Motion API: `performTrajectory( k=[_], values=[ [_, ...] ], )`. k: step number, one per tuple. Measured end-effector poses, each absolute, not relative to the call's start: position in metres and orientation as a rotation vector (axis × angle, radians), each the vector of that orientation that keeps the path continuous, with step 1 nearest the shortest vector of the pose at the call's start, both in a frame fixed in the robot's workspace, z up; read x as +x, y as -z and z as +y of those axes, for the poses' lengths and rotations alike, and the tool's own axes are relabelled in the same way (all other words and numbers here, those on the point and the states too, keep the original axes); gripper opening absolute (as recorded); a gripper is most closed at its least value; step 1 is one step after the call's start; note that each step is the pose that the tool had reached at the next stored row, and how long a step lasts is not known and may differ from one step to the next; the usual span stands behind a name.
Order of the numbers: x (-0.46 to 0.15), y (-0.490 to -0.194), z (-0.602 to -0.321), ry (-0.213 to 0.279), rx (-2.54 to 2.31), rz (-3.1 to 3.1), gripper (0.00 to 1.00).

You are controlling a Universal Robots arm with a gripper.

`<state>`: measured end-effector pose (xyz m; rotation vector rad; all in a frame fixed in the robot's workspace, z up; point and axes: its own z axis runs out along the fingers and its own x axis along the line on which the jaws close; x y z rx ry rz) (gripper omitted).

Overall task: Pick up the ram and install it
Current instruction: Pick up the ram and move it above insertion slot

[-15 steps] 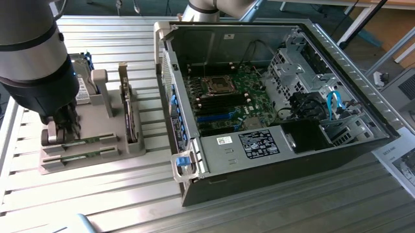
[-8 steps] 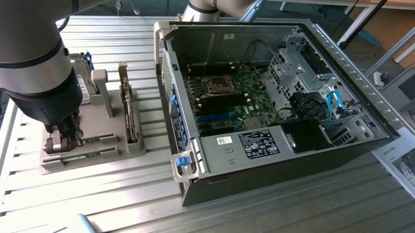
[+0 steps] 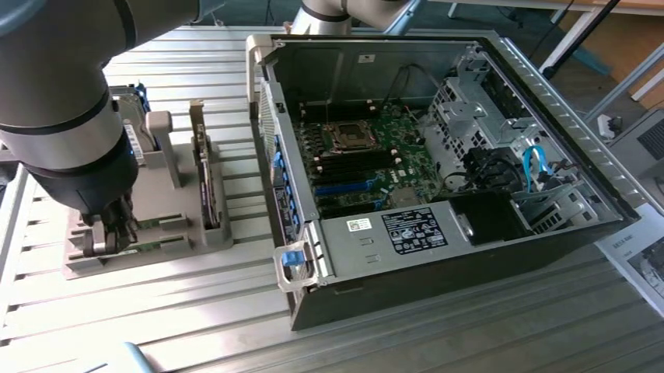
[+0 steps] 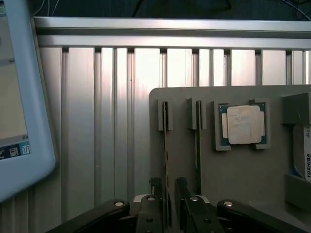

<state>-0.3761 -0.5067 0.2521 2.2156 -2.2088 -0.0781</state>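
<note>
gripper (image 4: pixel 167 184) jaws apart, 1 finger each side of ram (image 4: pixel 165 145), not squeezing. ram stands on thin edge in slot by holder (image 4: pixel 233 174) side edge, so fingers fit around it. 2nd ram (image 4: pixel 198 145) in next slot.

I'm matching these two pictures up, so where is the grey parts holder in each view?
Exterior view: the grey parts holder sits at the exterior view's left, beside the computer case.
Wrist view: the holder lies beneath the gripper, bearing the processor chip.
Shared landmark: the gripper over the holder.
</note>
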Motion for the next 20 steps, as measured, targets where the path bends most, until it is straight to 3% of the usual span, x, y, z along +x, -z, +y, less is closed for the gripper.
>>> performTrajectory(
  k=[12, 20],
  values=[
    [-0.376, -0.223, -0.509, 0.078, 2.216, -2.209, 0.25],
    [-0.376, -0.222, -0.508, 0.078, 2.216, -2.209, 0.25]
  ],
)
